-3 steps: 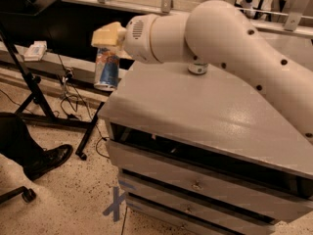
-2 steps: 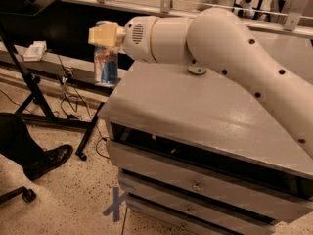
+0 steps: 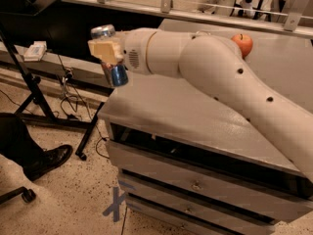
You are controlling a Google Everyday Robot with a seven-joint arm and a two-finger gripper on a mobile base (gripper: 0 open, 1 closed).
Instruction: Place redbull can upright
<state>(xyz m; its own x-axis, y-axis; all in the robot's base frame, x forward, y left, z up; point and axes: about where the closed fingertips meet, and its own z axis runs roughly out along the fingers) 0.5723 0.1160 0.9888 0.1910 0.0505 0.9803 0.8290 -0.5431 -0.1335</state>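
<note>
Blue-and-silver redbull can [image 3: 118, 74], seemingly near upright, clamped in the pincer [image 3: 107, 52] near the cabinet [image 3: 171, 106] corner.

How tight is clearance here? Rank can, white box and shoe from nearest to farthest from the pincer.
1. Can: held in the pincer, by the cabinet's left edge.
2. White box: on the shelf, left.
3. Shoe: on the floor, lower left.

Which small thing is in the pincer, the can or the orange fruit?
The can, blue and silver, gripped by the pincer by the cabinet's corner; the fruit lies behind the arm.
</note>
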